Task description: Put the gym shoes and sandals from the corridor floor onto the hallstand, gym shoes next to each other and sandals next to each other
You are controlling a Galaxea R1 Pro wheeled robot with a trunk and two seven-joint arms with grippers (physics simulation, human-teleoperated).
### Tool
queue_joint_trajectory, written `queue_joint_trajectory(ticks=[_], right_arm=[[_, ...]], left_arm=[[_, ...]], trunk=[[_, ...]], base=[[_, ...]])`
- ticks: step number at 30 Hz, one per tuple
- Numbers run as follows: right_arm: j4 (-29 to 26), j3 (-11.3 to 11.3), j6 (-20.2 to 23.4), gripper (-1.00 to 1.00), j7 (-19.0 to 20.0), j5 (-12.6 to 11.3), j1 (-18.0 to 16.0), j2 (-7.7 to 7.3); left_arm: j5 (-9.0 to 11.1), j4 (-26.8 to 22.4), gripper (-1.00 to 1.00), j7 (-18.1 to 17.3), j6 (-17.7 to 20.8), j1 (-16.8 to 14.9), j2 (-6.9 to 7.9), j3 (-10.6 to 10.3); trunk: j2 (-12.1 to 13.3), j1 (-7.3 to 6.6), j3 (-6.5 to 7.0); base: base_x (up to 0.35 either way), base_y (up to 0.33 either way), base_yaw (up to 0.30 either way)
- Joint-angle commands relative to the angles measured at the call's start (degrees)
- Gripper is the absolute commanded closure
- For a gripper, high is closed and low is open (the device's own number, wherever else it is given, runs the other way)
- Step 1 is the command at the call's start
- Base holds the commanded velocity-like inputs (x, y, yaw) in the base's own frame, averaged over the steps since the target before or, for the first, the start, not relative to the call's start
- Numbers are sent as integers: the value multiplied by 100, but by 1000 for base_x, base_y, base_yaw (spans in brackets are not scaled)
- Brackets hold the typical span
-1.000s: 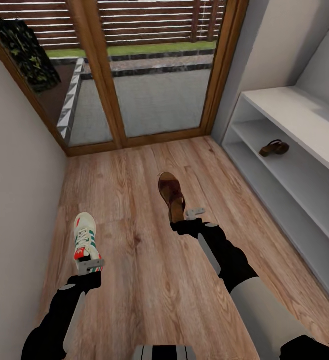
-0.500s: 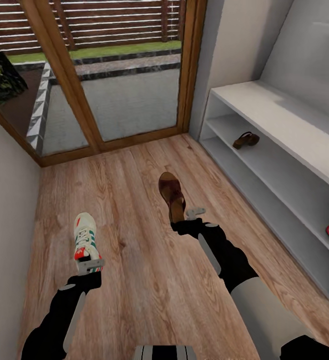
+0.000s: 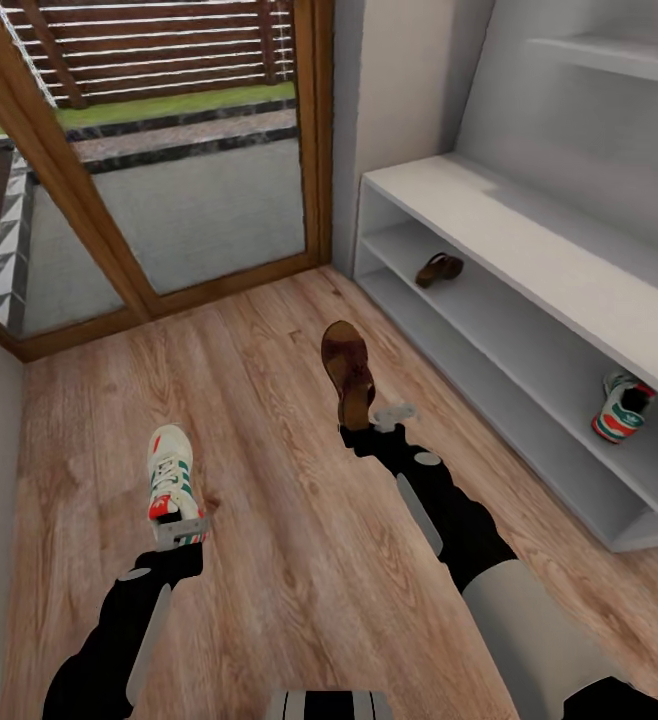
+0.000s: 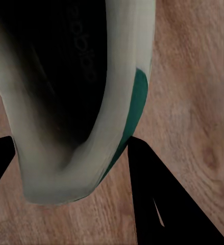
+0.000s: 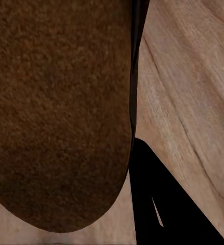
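- My left arm reaches forward and low, its left pincer [image 3: 179, 528] clamped on the heel of a gym shoe [image 3: 170, 470].
- My right arm stretches further ahead, its right pincer [image 3: 374, 418] gripping the heel end of a sandal [image 3: 347, 368].

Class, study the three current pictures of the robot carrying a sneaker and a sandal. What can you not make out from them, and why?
- Left gripper grip on the gym shoe: head view, heel covers the fingertips.
- Sandal straps: right wrist view is too close, showing just brown sole.
- Hallstand far end: head view, cut by the right edge.
- Shelved sandal: too small for detail.
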Motion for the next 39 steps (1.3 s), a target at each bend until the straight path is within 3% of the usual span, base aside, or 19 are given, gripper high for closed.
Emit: queue_joint_trajectory(ticks=[1,17,21,26,39], right_arm=[[-2,-1,-20,100,-5,-21,32,0],[-12,-3,-339,100,-5,10,772,0],[-12,-3,-635,100,-5,10,943,0],[-12,-3,-874,100,-5,10,1007,-7],[-12,-3,-921,100,-5,10,1028,-9]], left_arm=[[-10,0,100,-4,1,0,0,0],[-10,0,100,-8,1,0,-1,0],[-10,0,100,-8,1,0,-1,0],[-10,0,100,-8,1,0,-1,0],[-10,0,100,-8,1,0,0,0]], trunk=[[0,0,0],[0,0,0],[0,0,0],[0,0,0],[0,0,0]], base=[[0,0,-285],[0,0,-285],[0,0,-285],[0,0,-285],[0,0,-285]])
